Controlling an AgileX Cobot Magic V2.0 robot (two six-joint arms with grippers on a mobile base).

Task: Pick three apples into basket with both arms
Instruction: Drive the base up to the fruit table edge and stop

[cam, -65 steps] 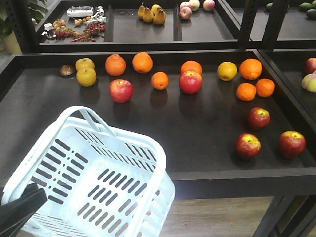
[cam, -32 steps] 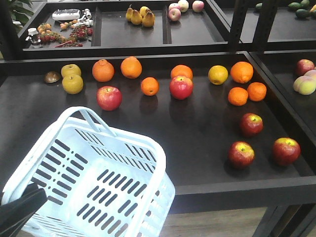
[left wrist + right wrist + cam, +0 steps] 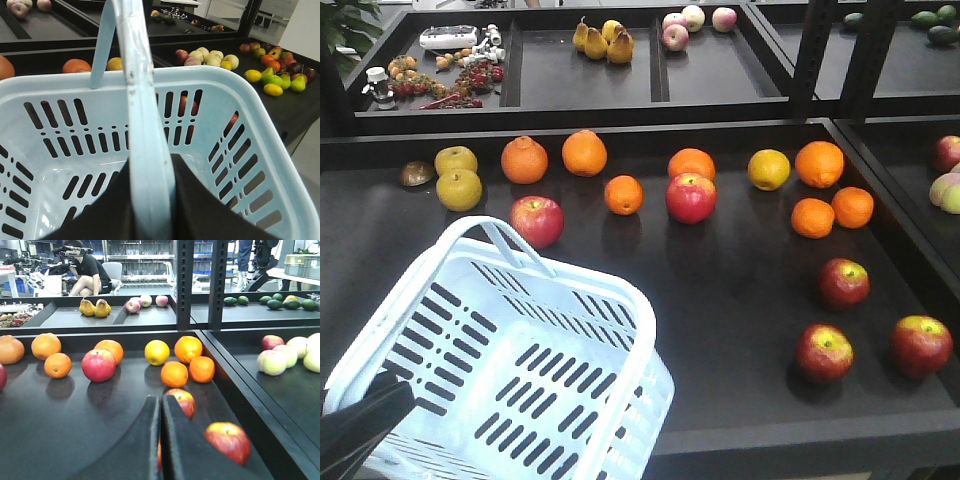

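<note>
The pale blue basket (image 3: 552, 322) hangs tilted at lower left, over the shelf's front edge. My left gripper (image 3: 150, 167) is shut on the basket's handle (image 3: 136, 90), one black finger on each side; nothing lies in the basket (image 3: 210, 82). Three dark red apples (image 3: 844, 282) (image 3: 824, 352) (image 3: 921, 345) sit at the shelf's right end. My right gripper (image 3: 161, 400) is shut and holds nothing, low over the shelf. Apples (image 3: 183, 400) (image 3: 229, 441) lie just beyond and to the right of it, and a sliver of a third shows behind the fingers.
Two brighter red apples (image 3: 537, 220) (image 3: 691, 197) sit mid-shelf among oranges (image 3: 584, 152) and yellow fruits (image 3: 458, 189). A raised shelf edge (image 3: 800, 440) runs along the front. Black uprights (image 3: 812, 50) stand behind, with pears (image 3: 602, 44) on the back shelf.
The shelf and fruit have slid downward in the front view and look nearer. The basket keeps its place in the frame, still held by my left gripper.
</note>
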